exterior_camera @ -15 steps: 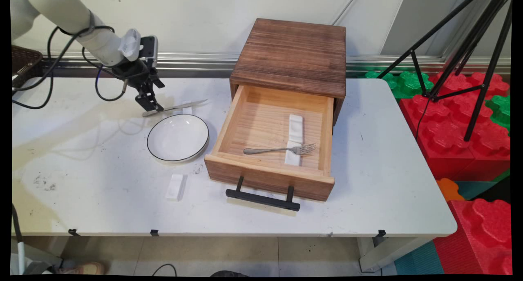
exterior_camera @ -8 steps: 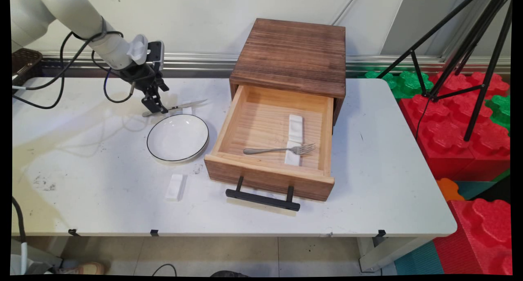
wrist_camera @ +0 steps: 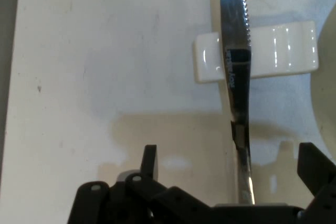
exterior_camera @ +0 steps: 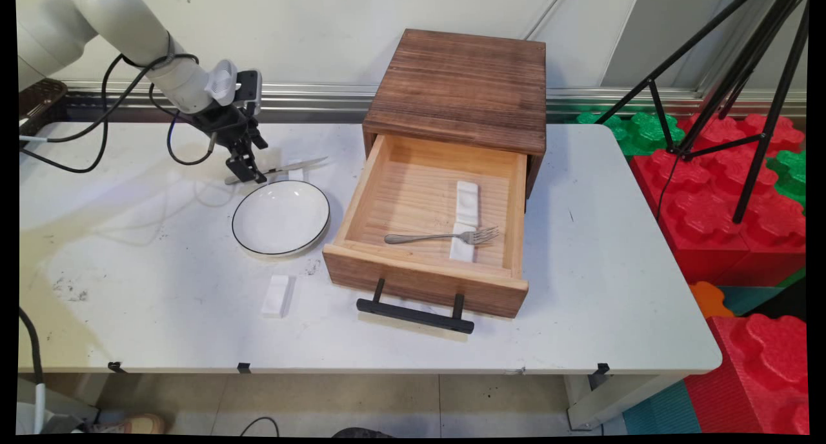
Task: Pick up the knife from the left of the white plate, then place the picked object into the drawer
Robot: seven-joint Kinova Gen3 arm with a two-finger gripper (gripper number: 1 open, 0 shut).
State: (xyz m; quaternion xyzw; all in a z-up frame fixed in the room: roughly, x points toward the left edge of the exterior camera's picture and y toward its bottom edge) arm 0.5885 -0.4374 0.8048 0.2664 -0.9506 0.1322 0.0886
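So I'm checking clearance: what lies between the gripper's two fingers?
The knife handle runs between the open gripper fingers, seen in the hand view.

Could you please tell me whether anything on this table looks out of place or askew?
The drawer stands pulled open, with a fork lying crosswise over one of two white rests inside. Behind the plate, a knife bridges another rest, near the open hand. Nothing looks spilled or damaged.

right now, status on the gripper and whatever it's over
Gripper open, straddling the knife handle, not closed on it. Knife blade lies across a white rest. Plate just beside.
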